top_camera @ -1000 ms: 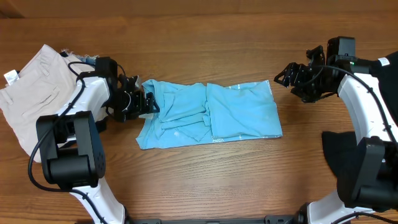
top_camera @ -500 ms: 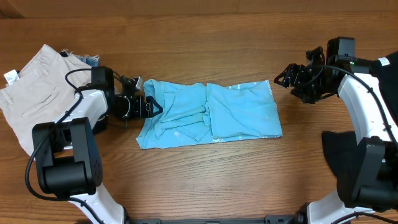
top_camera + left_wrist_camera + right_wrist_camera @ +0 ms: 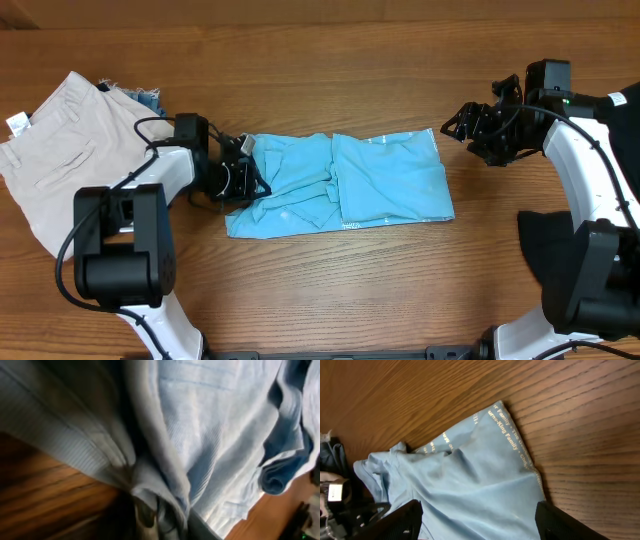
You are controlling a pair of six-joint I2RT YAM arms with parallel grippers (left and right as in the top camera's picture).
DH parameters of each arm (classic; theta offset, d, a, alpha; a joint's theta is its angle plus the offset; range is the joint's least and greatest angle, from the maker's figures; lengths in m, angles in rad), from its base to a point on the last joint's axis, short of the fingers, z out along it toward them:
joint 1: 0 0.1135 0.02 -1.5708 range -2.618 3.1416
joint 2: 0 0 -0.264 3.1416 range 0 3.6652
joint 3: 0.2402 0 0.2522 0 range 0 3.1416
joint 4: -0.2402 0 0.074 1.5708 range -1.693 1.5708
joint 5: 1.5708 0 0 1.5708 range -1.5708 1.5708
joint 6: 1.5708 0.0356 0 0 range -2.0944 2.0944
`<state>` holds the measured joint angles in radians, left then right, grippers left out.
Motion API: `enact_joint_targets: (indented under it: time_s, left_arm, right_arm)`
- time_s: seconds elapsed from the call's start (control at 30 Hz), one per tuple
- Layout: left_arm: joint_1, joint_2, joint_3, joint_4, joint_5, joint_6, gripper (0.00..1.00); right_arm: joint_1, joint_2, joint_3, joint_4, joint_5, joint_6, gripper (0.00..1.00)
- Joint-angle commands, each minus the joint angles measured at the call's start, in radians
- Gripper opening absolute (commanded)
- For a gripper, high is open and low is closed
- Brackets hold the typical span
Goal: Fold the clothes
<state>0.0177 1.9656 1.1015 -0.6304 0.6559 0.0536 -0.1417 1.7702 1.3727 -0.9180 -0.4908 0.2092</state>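
Observation:
The light blue T-shirt [image 3: 340, 185] lies roughly folded and rumpled across the middle of the table. My left gripper [image 3: 250, 180] is at its left edge, shut on a bunched fold of the blue cloth [image 3: 200, 435]. The fabric is pinched between the jaws of that gripper [image 3: 162, 520] at the bottom of the left wrist view. My right gripper [image 3: 460, 125] hovers open above the shirt's far right corner [image 3: 465, 485], with nothing between its fingers [image 3: 402, 520]. The black T-shirt [image 3: 535, 245] lies at the right edge, partly hidden behind my right arm.
Beige trousers [image 3: 60, 150] with a white tag lie at the far left, and a bit of frayed denim [image 3: 145, 97] peeks out behind them. Bare wooden table [image 3: 350, 290] stretches in front of and behind the blue shirt.
My left gripper slid right onto the shirt's left edge and closed on the fabric, nudging that edge inward. The right arm has stayed put.

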Motion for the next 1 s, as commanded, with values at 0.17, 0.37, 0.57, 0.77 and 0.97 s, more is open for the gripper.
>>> enact_joint_targets:
  time_s: [0.17, 0.37, 0.57, 0.77, 0.97]
  left_arm:
    - [0.016, 0.013, 0.084, -0.203, -0.290, -0.156, 0.04]
    - [0.074, -0.068, 0.411, -0.613, -0.553, -0.066, 0.04]
    - [0.013, -0.068, 0.829, -0.874, -0.599, -0.082, 0.04]
    - [-0.284, -0.057, 0.978, -0.896, -0.675, -0.156, 0.04]
    - [-0.501, 0.121, 0.977, -0.950, -0.779, -0.216, 0.04]
  right_arm:
    - [0.000, -0.008, 0.016, 0.002, -0.004, -0.005, 0.76]
    - [0.000, -0.008, 0.016, 0.016, -0.005, -0.004, 0.76]
    - [0.000, -0.008, 0.016, 0.026, -0.005, -0.003, 0.75]
    - [0.000, -0.008, 0.016, 0.024, -0.006, -0.003, 0.75]
    - [0.000, -0.008, 0.016, 0.013, -0.027, -0.001, 0.74]
